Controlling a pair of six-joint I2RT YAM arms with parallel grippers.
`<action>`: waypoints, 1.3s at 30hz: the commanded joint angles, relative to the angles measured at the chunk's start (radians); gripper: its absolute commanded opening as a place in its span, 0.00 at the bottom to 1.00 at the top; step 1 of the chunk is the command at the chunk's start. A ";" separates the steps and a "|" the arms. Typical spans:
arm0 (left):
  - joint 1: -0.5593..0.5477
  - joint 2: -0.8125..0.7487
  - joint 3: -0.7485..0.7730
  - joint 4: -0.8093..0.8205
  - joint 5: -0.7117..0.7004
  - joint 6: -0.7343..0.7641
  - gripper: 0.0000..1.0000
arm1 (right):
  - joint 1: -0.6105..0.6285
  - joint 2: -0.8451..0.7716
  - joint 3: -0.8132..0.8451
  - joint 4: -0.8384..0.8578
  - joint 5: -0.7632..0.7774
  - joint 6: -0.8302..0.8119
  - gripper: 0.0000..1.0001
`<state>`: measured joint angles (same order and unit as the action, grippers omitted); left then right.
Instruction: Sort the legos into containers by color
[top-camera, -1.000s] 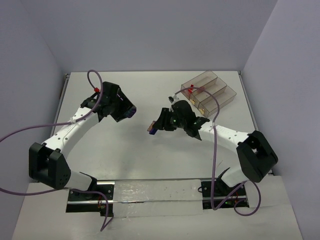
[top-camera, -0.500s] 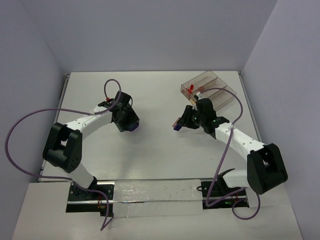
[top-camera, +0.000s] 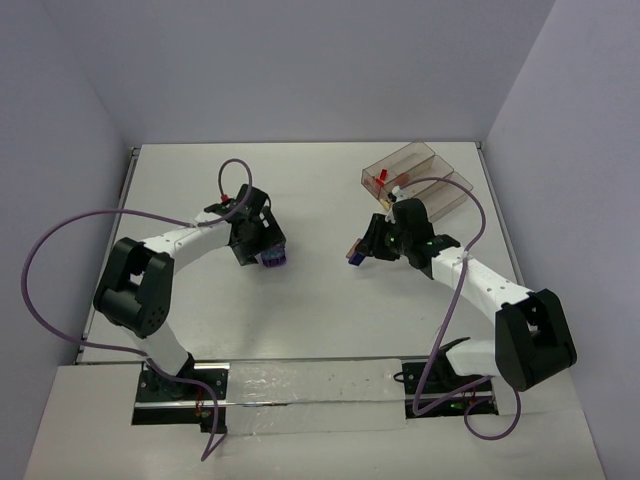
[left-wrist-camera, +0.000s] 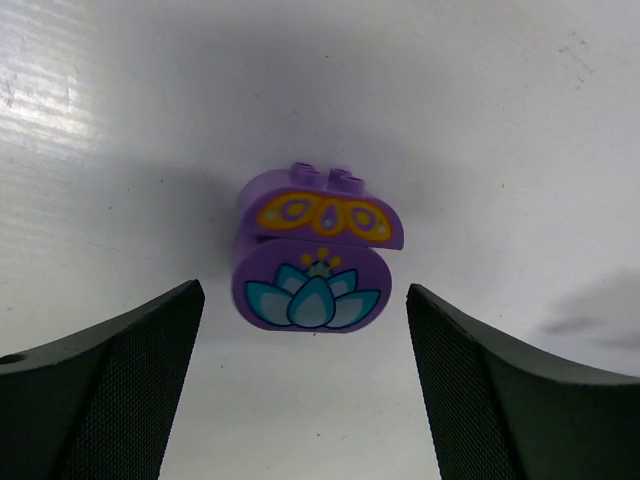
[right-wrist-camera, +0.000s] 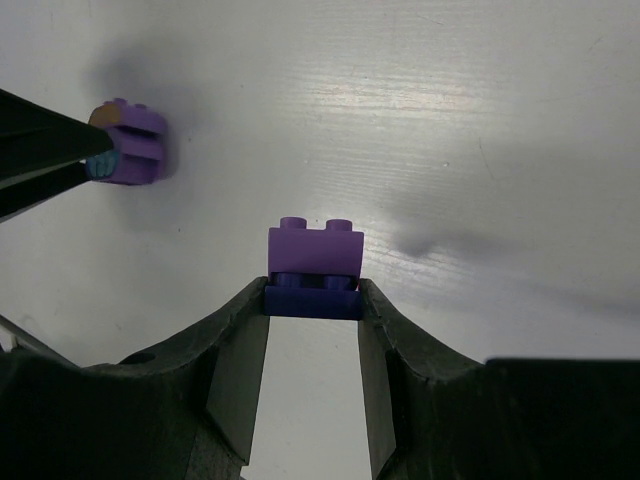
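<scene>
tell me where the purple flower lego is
The purple flower lego lies on the table between the fingers of the open left claw, left of centre in the top view.

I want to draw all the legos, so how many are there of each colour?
Purple plastic bricks: 3 (round lotus-printed one, orange-wing-printed one on top of it, square one in the right gripper)
Dark blue plastic brick: 1, under the square one
Red plastic bricks: at least 2 showing, in the clear grey tray
Total: at least 6
</scene>
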<state>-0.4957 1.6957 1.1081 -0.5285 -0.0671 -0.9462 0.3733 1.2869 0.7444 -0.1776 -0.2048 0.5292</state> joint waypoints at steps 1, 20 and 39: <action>-0.006 -0.051 0.093 -0.020 -0.049 0.106 0.95 | -0.016 -0.032 0.048 0.013 -0.044 -0.061 0.00; -0.004 -0.277 0.029 0.304 0.874 0.477 0.91 | -0.026 -0.034 0.126 0.266 -0.699 -0.100 0.00; -0.017 -0.268 -0.074 0.500 1.170 0.432 0.90 | -0.024 -0.006 0.145 0.425 -0.973 0.013 0.00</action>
<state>-0.4996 1.4209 1.0318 -0.1261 1.0217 -0.5043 0.3527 1.2800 0.8509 0.1629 -1.1067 0.5067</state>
